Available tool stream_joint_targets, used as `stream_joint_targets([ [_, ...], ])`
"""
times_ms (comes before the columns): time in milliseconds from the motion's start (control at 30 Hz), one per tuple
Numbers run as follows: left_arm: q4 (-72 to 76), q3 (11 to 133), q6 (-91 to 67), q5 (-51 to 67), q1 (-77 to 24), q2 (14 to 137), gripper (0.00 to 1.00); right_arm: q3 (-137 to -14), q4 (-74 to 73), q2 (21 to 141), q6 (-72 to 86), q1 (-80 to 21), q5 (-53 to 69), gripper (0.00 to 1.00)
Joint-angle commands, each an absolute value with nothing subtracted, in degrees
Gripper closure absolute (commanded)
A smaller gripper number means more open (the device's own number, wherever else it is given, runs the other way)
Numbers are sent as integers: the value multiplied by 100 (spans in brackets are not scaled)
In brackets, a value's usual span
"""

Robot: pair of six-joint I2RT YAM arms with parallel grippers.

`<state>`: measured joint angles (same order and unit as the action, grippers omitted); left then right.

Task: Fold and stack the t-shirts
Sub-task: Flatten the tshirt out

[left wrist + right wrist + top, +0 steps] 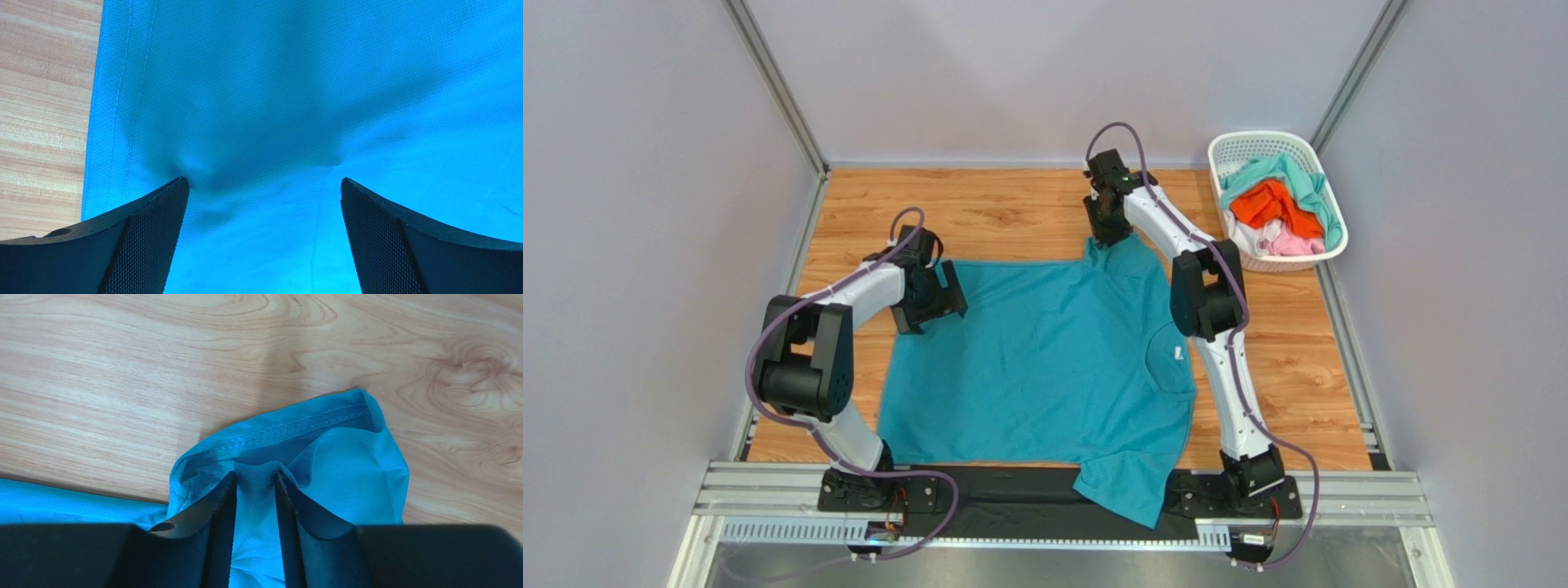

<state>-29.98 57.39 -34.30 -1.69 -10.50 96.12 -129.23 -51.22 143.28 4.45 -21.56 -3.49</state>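
The teal t-shirt point(1051, 355) lies flat on the table point(1014, 208), its long axis running left to right: neck and white label point(1178, 354) toward the right arm, hem toward the left, near sleeve drooping over the front edge. Left fingers point(144, 245) are spread wide, tips down on the cloth near the hem's far corner. Right fingers point(216, 519) are pinched tight on the far sleeve.
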Motion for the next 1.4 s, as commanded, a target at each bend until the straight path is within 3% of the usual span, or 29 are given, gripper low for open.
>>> stream_joint_targets([
  [0,-2865,5810,-3384,-44,-1055,9694,0,-13131,-4992,14406,431,-2197,-430,73],
  [300,-2865,5801,-3384,-44,-1063,9668,0,-12903,-4773,13957,500,-2461,-1089,84],
  [767,-2865,5810,-3384,-35,-1063,9773,0,-13245,-4518,14343,843,-2646,-1178,80],
  [900,-2865,5801,-3375,-44,-1063,9738,0,-13332,-4228,14458,931,-2628,-1318,61],
  [933,-2874,5801,-3375,-44,-1063,9738,0,-13385,-4210,14458,966,-2611,-1353,52],
  [1000,-2909,5801,-3366,-35,-1063,9712,0,-13403,-4245,14336,1002,-2584,-1310,48],
  [1033,-2918,5809,-3349,78,-1063,9677,0,-13342,-4271,14248,967,-2584,-1275,39],
  [1133,-2979,5810,-3349,237,-1063,9546,0,-12957,-4280,13688,941,-2584,-1152,24],
  [1200,-3006,5818,-3375,272,-1063,9335,0,-12702,-4306,13361,932,-2584,-1082,21],
  [1267,-3181,5880,-3366,238,-1063,9090,0,-12159,-4359,12746,967,-2584,-1029,0],
  [1367,-3366,5880,-3401,79,-1063,8721,0,-11071,-4316,11808,1186,-2584,-976,0],
])
